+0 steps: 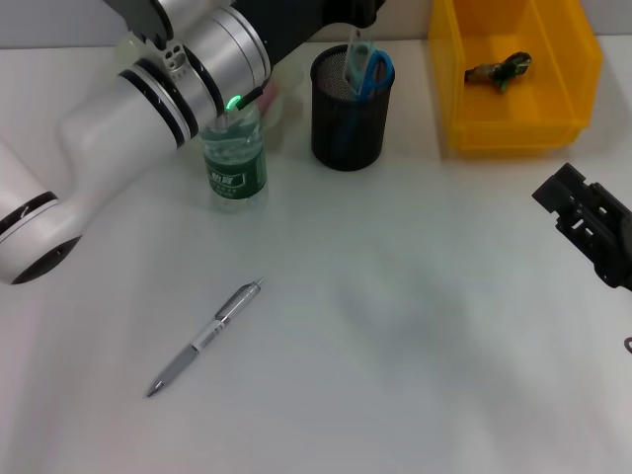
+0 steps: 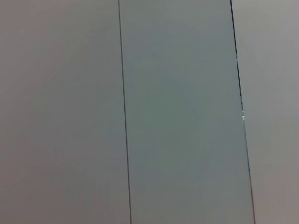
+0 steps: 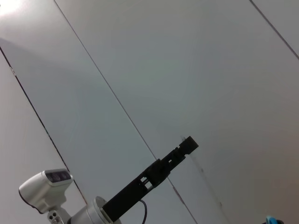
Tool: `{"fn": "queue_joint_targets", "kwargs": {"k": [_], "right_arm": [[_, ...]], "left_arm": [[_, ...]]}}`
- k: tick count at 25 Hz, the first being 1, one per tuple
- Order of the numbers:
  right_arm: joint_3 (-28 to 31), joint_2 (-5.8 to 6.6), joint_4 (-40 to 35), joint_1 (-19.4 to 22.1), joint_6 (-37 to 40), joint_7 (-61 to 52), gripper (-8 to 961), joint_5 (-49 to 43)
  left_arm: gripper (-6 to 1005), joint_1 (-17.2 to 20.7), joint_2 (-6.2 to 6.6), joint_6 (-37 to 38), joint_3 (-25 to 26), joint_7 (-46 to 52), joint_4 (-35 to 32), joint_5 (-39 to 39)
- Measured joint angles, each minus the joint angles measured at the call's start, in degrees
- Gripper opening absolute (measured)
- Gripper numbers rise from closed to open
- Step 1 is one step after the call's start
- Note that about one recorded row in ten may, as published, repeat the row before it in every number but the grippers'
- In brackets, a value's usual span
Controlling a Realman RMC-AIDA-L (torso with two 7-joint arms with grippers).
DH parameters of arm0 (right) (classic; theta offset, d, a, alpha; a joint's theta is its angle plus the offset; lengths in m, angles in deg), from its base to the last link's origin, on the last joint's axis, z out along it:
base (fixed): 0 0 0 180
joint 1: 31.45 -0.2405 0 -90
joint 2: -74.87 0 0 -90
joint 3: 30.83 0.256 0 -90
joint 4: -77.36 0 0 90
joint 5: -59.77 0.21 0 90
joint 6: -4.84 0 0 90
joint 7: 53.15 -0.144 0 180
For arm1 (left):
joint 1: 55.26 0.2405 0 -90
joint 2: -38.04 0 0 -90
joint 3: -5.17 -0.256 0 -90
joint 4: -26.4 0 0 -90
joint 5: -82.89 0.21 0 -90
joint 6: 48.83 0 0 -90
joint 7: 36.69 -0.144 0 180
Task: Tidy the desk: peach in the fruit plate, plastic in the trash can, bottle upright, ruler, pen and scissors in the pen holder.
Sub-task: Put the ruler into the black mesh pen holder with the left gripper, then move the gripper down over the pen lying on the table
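A grey pen [image 1: 205,338] lies on the white desk, front left. The green bottle [image 1: 235,163] stands upright under my left forearm. Blue-handled scissors [image 1: 373,69] stick out of the black mesh pen holder [image 1: 348,123]; a clear ruler hangs from my left gripper over it. Crumpled plastic [image 1: 499,69] lies in the yellow trash can [image 1: 464,94]. My left gripper [image 1: 316,20] reaches over the back of the desk, its tip past the picture's top edge. It also shows far off in the right wrist view, where the left gripper [image 3: 189,143] points away. My right gripper [image 1: 578,212] hovers at the right edge. The peach and fruit plate are hidden.
A pale pink edge [image 1: 271,103] shows behind the left arm beside the bottle; I cannot tell what it is. The left wrist view holds only plain wall panels.
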Motion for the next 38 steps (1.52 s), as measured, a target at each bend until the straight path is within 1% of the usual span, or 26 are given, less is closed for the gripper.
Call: {"fn": "queue_joint_targets", "kwargs": {"k": [9,24,28,29,30,31,33,34,35,36,37,38], "right_arm": [[0.0,0.00,0.0,0.0,-0.1,0.0,560,0.0],[0.0,0.00,0.0,-0.2,0.0,0.0,561,0.0],[0.0,0.00,0.0,-0.1,-0.1,0.0,561,0.0],[0.0,0.00,0.0,-0.1,-0.1,0.0,561,0.0],[0.0,0.00,0.0,-0.1,-0.2,0.0,561,0.0],[0.0,0.00,0.0,-0.1,-0.2,0.0,560,0.0],[0.0,0.02,-0.2,-0.1,-0.2,0.0,560,0.0],[0.0,0.02,-0.2,-0.1,-0.2,0.0,560,0.0],[0.0,0.07,-0.3,0.0,-0.2,0.0,560,0.0],[0.0,0.07,-0.3,0.0,-0.2,0.0,560,0.0],[0.0,0.09,-0.3,0.1,-0.1,0.0,560,0.0],[0.1,0.12,-0.3,0.2,-0.1,0.0,560,0.0]], "left_arm": [[465,-0.4,0.00,-0.2,0.0,-0.4,-0.1,0.0],[476,-1.5,0.00,-2.8,-0.1,-0.4,-0.1,0.1],[557,-0.9,0.00,-2.2,-0.1,-0.4,-0.6,0.0],[556,-0.8,0.00,-2.0,-0.1,-0.4,-0.7,0.0],[556,0.0,0.00,-0.9,-0.1,-0.4,-1.4,0.0],[555,0.0,0.00,-0.9,-0.1,-0.4,-1.4,0.0],[554,1.6,0.05,0.3,-0.2,-0.2,-3.3,0.5],[553,1.6,0.05,0.3,-0.2,-0.2,-3.3,0.5],[553,3.8,0.24,0.9,-0.6,0.3,-6.1,1.4],[552,3.8,0.24,0.9,-0.6,0.3,-6.1,1.4],[551,9.6,0.76,1.1,-0.8,3.0,-13.6,7.2],[551,10.8,0.85,1.1,-0.5,4.0,-15.1,8.7]]}}
